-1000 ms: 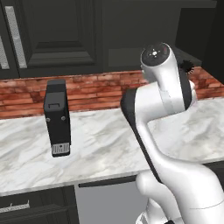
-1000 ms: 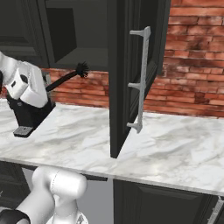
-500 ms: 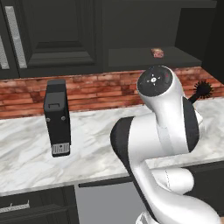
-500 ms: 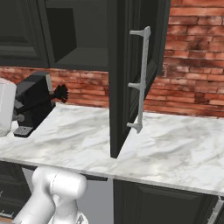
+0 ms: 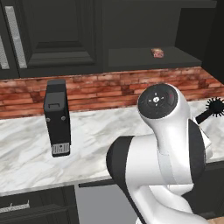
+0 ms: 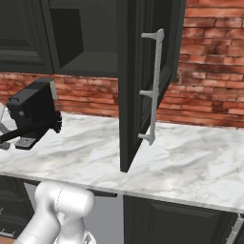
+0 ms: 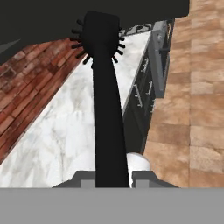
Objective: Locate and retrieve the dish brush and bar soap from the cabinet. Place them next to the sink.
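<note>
My gripper (image 7: 108, 178) is shut on the thin handle of the black dish brush (image 7: 106, 113), whose spiky round head points away from the hand. From the left base the brush (image 5: 213, 107) pokes out to the right of my arm, over the counter. From the right base the brush (image 6: 53, 122) hangs in front of the coffee machine. The bar soap (image 5: 157, 53), small and reddish-orange, lies on the open shelf of the dark cabinet (image 5: 140, 57). The cabinet door (image 6: 138, 66) stands open. The sink is out of view.
A black coffee machine (image 5: 57, 117) stands on the white marble counter (image 5: 100, 131) against the brick wall. The open door's long silver handle (image 6: 153, 86) juts out over the counter (image 6: 190, 162). Dark drawer fronts (image 5: 30, 208) run below the counter.
The arm has swung down and back from the cabinet, carrying the brush lower over the counter. The soap and the door have not moved.
</note>
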Controlling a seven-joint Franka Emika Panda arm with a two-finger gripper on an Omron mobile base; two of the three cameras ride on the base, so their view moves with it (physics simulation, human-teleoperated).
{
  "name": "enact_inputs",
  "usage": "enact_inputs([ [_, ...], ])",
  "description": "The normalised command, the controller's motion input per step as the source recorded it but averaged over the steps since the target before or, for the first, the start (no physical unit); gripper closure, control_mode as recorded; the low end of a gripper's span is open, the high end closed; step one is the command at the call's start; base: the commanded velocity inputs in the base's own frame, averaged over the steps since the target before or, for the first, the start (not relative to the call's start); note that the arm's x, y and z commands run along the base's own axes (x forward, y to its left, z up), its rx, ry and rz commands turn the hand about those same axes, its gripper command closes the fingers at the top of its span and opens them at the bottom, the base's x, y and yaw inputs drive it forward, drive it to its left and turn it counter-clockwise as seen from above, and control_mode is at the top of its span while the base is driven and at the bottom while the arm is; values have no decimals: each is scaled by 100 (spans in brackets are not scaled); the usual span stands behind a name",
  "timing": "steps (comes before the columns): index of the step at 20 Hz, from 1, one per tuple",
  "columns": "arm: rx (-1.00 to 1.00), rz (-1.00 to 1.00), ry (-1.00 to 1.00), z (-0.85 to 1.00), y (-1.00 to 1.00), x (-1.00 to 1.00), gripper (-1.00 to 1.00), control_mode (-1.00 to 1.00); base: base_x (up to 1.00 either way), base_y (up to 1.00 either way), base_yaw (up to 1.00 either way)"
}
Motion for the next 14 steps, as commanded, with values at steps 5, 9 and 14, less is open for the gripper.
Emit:
enact_inputs([
  [5,0,0,0,0,0,0,100,-100,0,0,0],
  [9,0,0,0,0,0,0,100,100,-8,3,-4],
  [14,0,0,0,0,0,0,100,100,-10,6,-45],
])
